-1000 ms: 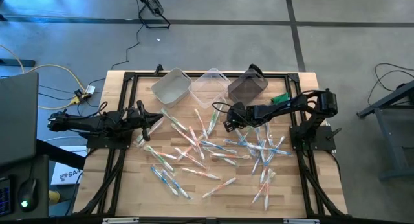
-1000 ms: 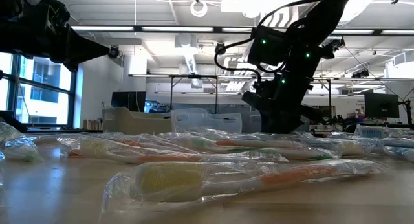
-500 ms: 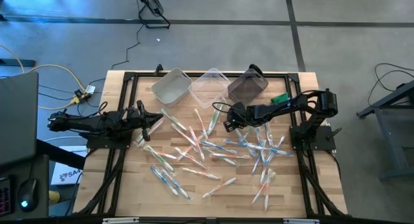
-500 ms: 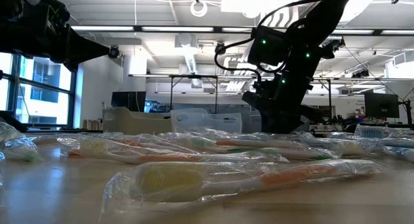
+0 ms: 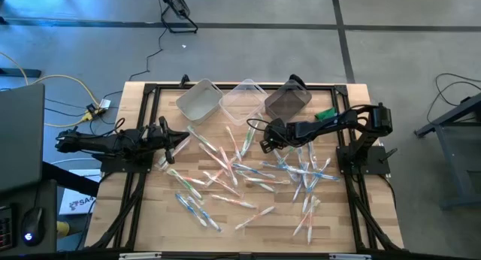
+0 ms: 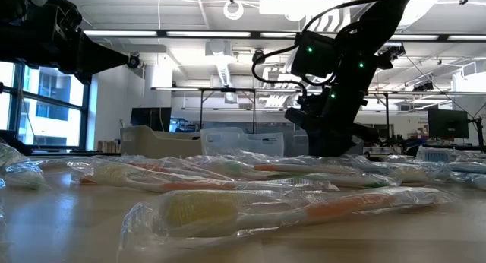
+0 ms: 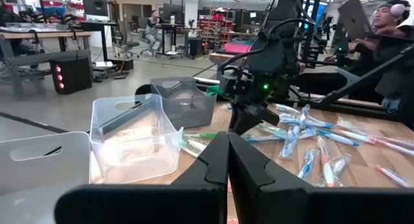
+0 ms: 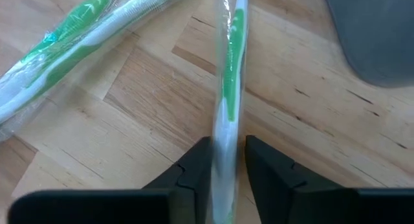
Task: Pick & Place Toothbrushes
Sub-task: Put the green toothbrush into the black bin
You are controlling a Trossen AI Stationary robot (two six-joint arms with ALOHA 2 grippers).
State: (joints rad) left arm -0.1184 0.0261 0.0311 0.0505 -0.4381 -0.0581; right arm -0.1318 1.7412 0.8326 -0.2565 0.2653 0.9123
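Three bins [image 5: 244, 101]; right end effector [image 8: 225, 160] closing around one green toothbrush [image 8: 230, 75].

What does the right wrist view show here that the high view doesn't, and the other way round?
Only the right wrist view: the right gripper's fingers sit on either side of a green-handled toothbrush in its clear wrapper, with a second green one lying beside it.

Only the high view: the whole table, three bins along the far edge, the scattered toothbrushes, and the left gripper waiting at the table's left side.

Both: the right gripper down at the wooden tabletop near the dark bin.
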